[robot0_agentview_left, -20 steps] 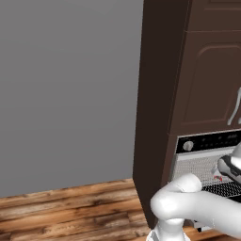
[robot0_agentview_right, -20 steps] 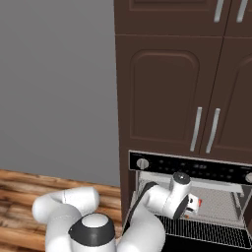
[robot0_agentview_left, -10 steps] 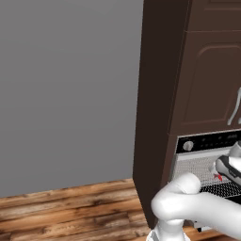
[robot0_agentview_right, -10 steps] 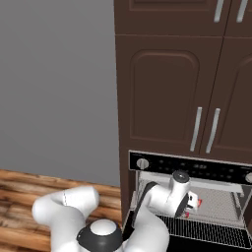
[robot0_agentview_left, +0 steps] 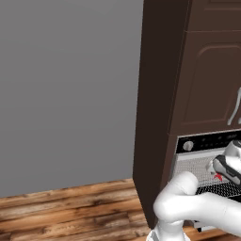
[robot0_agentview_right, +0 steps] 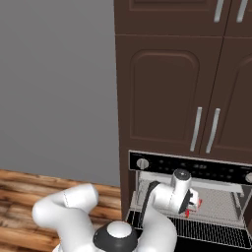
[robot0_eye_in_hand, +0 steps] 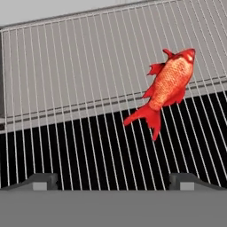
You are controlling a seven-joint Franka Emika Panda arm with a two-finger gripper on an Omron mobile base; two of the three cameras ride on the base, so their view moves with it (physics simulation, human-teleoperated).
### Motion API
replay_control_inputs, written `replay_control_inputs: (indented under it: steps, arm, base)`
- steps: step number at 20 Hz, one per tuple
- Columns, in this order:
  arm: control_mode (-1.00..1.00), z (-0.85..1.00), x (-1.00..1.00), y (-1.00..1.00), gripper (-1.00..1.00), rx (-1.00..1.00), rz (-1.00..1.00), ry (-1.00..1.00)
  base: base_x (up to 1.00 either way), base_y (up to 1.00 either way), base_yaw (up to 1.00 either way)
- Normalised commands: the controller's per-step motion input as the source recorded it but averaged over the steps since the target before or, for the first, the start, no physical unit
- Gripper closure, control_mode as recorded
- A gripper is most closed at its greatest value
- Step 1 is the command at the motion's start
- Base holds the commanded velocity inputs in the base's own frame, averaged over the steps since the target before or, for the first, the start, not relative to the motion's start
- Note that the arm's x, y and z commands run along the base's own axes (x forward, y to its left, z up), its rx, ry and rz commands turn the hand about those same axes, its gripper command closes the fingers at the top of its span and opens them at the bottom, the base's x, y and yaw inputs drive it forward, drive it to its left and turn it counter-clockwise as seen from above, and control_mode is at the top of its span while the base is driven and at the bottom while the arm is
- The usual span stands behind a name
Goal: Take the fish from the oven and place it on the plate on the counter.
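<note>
While the gripper (robot0_eye_in_hand: pixel 113 179) sits at the bottom of the hand view with its jaws spread wide and holding nothing, the fish (robot0_eye_in_hand: pixel 167 86) lies on the oven's wire rack (robot0_eye_in_hand: pixel 66 111) in the upper right of that frame, tail pointing down-left, well clear of both fingertips (robot0_eye_in_hand: pixel 44 181).

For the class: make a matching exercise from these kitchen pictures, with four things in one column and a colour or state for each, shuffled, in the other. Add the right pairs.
Things:
1. fish
2. oven control panel
3. floor
4. hand

Colour or state:
A. brown wooden planks
B. open, holding nothing
C. red-orange, lying on the wire rack
D. black, with a round silver knob

Pairs: 1-C, 2-D, 3-A, 4-B
</note>
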Motion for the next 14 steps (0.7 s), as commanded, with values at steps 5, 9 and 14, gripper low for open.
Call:
replay_control_inputs:
  steps: [5, 9, 14]
  arm:
    - [-1.0, -0.44, 0.06, -0.26, -1.0, 0.0, 0.0, 0.0]
    - [-1.0, -0.28, 0.09, -0.3, -1.0, 0.0, -0.04, 0.0]
    - [-1.0, -0.11, 0.15, -0.36, -1.0, 0.0, -0.08, 0.0]
  base:
    - [0.0, 0.0, 0.0]
    - [0.0, 0.0, 0.0]
    - [0.0, 0.0, 0.0]
